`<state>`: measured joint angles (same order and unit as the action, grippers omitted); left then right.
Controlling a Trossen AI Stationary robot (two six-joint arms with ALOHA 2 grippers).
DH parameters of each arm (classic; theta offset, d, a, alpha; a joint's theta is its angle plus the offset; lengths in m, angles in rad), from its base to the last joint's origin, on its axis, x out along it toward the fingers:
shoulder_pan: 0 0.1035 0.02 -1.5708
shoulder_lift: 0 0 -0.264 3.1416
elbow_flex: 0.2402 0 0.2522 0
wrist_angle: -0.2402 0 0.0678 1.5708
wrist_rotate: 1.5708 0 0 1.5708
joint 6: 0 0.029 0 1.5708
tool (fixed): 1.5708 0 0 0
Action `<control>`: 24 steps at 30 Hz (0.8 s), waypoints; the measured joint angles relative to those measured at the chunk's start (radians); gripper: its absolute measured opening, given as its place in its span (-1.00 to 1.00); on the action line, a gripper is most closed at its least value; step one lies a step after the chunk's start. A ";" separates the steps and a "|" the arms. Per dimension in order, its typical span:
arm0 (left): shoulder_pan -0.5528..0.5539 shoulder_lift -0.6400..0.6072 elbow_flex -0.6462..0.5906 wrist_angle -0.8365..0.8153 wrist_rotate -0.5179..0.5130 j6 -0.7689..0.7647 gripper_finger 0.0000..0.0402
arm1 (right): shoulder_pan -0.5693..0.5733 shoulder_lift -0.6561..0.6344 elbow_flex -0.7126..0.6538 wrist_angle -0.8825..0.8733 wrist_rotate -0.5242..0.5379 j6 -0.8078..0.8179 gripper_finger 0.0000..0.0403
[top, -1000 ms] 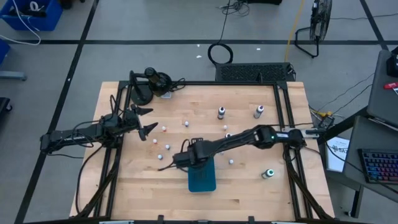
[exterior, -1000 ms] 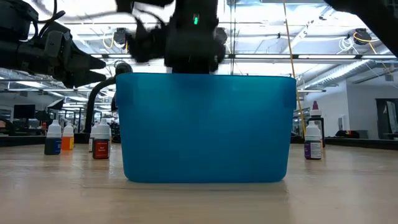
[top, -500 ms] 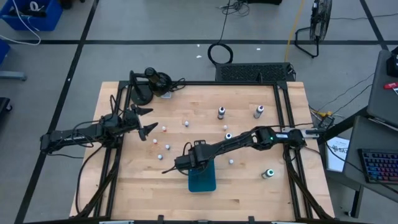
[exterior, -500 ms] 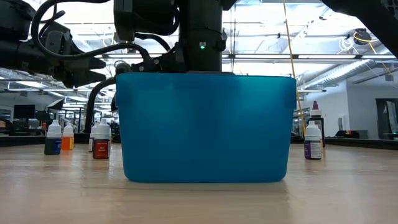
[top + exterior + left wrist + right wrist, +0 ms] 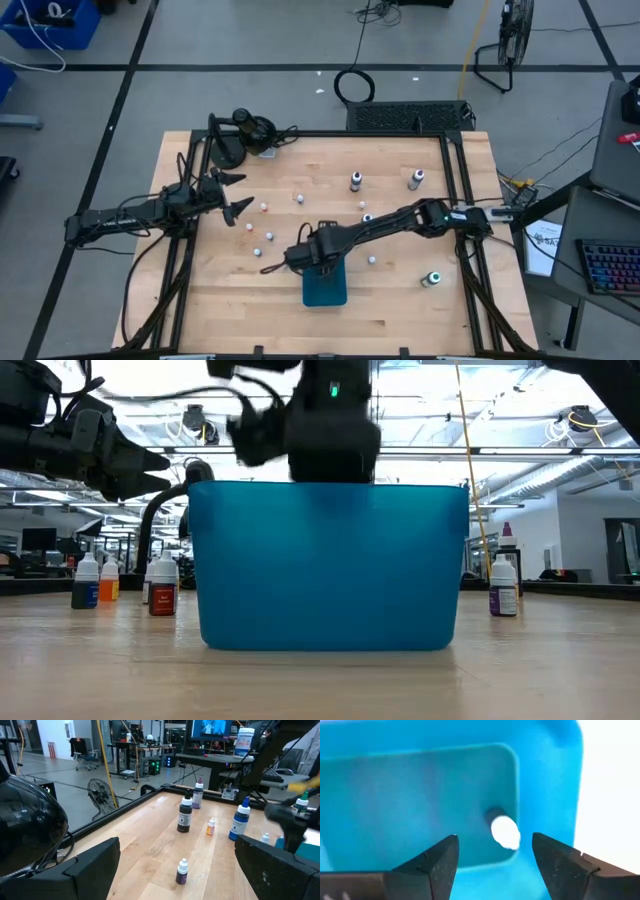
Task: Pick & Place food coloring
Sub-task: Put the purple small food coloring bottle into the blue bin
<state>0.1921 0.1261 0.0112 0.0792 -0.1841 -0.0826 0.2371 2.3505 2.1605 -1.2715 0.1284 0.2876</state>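
My right gripper [image 5: 495, 837] hangs open over the teal tray [image 5: 325, 288], pointing down. Below and between its fingers a small food coloring bottle [image 5: 504, 831] with a white cap sits inside the tray by one wall, clear of both fingers. Several more food coloring bottles stand on their bases on the wooden table, among them a dark one [image 5: 355, 181], a green-capped one [image 5: 432, 278] and a red one [image 5: 162, 588]. My left gripper [image 5: 235, 195] waits open and level at the table's left side, with nothing between its fingers.
The tray's tall wall [image 5: 330, 565] hides the table behind it in the low view. Small bottles [image 5: 264, 208] lie scattered between the two arms. A black frame [image 5: 452, 170] runs round the table's edges, and a black stand [image 5: 245, 130] is at the far left corner.
My right hand sank toward the tray half a second ago, then rose and shifted a little toward the table's right edge, rolling slightly at the wrist.
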 joint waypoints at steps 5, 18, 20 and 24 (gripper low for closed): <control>0.000 0.000 0.000 0.000 0.000 0.000 0.94 | 0.006 -0.093 0.001 -0.127 -0.003 0.145 0.17; 0.000 0.000 0.000 0.000 0.000 0.000 0.94 | 0.127 -0.357 -0.278 -0.250 0.003 0.508 0.12; 0.000 0.000 0.000 0.000 0.000 0.000 0.94 | 0.132 -0.405 -0.374 -0.232 0.006 0.566 0.11; 0.000 0.000 0.000 0.000 0.000 0.000 0.94 | 0.131 -0.492 -0.573 -0.110 0.007 0.646 0.10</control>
<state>0.1921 0.1261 0.0111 0.0792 -0.1841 -0.0826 0.3677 1.8589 1.5875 -1.3810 0.1352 0.9339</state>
